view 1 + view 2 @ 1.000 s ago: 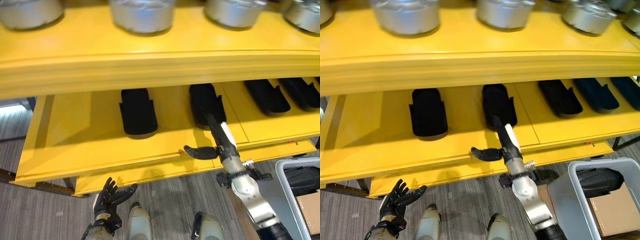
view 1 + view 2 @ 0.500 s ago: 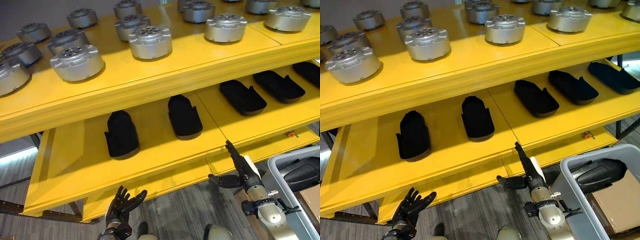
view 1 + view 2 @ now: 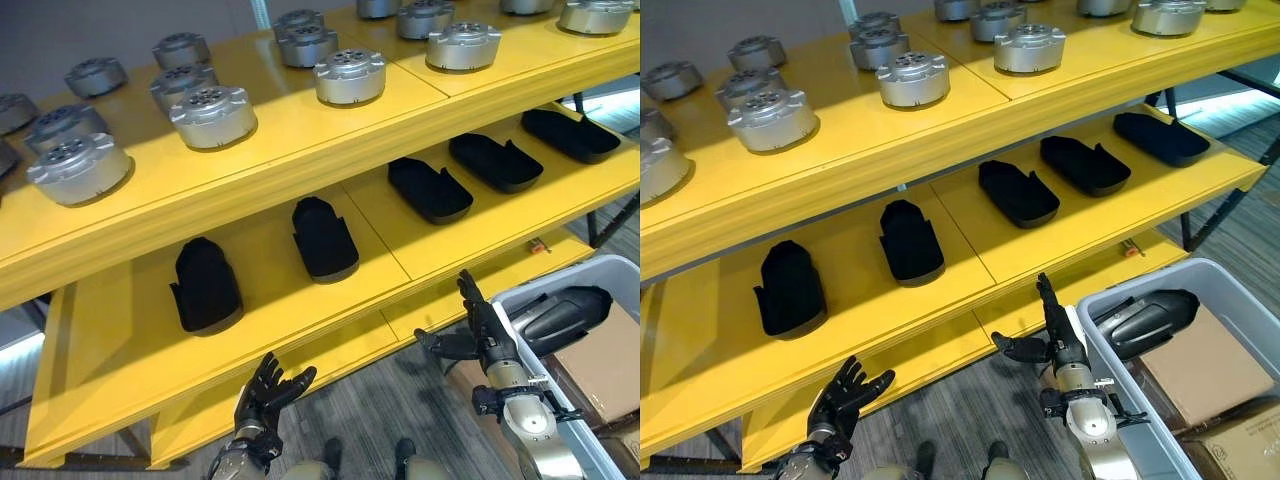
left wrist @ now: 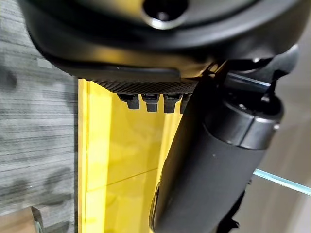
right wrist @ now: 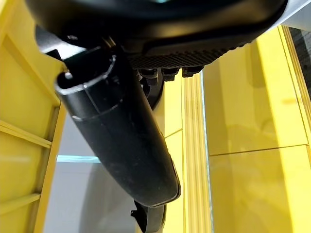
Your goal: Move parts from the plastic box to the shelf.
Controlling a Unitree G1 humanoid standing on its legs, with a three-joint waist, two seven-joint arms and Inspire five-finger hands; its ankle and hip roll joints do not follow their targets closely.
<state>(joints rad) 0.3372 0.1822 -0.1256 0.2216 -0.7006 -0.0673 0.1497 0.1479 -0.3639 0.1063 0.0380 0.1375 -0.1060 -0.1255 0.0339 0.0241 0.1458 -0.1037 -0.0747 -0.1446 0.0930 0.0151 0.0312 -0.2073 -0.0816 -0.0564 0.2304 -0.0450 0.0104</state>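
Both of our hands are empty. Our right hand [image 3: 478, 335] hangs with straight, spread fingers and the thumb out, in front of the lower edge of the yellow shelf [image 3: 300, 360] and just beside the near corner of the grey plastic box [image 3: 1160, 440]. Our left hand [image 3: 268, 390] floats low, in front of the shelf edge, fingers fanned open and holding nothing.

Five black moulded parts sit in a row on the middle level of the shelf, among them one at the far left [image 3: 205, 285] and one next to it [image 3: 323, 238]. Round silver metal parts [image 3: 349, 76] fill the top level. In the plastic box we see a dark, elongated part [image 3: 1145, 320] lying against the rim, next to a brown cardboard piece [image 3: 1200, 365].

We judge that we stand between cycles: nothing is in hand, and the part in the box waits to be fetched. The next move calls for turning the right hand toward the box, lowering it over the rim, and closing the fingers around the dark part's body. After that it must be lifted clear of the box wall and carried to a free spot on the middle level, where bare yellow surface [image 3: 110, 330] shows left of the row.
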